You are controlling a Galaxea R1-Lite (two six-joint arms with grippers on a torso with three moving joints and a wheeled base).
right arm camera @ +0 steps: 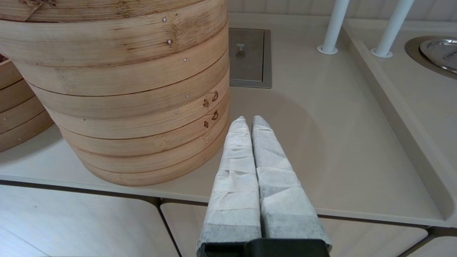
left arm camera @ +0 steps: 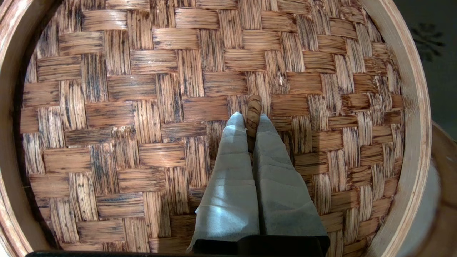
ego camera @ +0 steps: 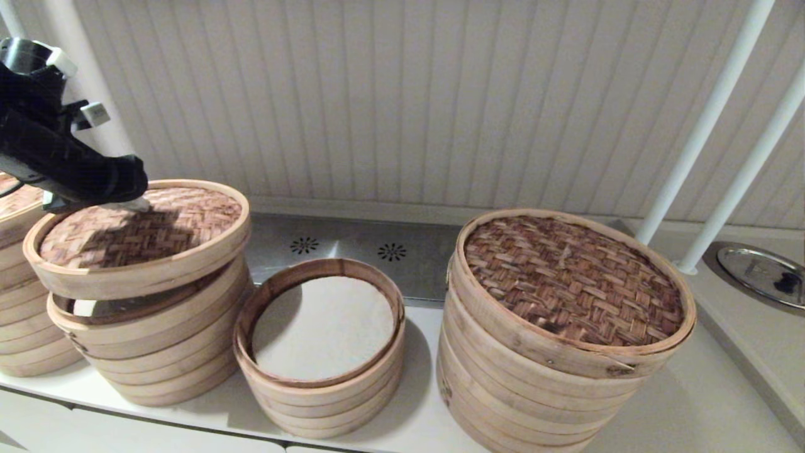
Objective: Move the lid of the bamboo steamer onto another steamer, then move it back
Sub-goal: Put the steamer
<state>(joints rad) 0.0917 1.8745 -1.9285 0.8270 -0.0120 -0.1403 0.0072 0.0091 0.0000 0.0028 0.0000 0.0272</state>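
The bamboo steamer lid (ego camera: 141, 236), with a pale rim and pinkish-tan weave, hangs slightly tilted just above the medium stack (ego camera: 151, 352) at the left, a gap showing under it. My left gripper (ego camera: 129, 204) is over its centre. In the left wrist view the gripper (left arm camera: 251, 119) is shut on the lid's small loop handle (left arm camera: 254, 106). The smallest steamer (ego camera: 321, 402) stands uncovered in the middle, its white cloth liner showing. My right gripper (right arm camera: 249, 119) is shut and empty, low beside the biggest stack (right arm camera: 135, 107); it is outside the head view.
The biggest stack (ego camera: 541, 390) at the right carries a dark brown woven lid (ego camera: 569, 277). Another stack (ego camera: 19, 327) stands at the far left. Behind are a steel vent panel (ego camera: 352, 242), white poles (ego camera: 710, 119) and a metal dish (ego camera: 764, 274).
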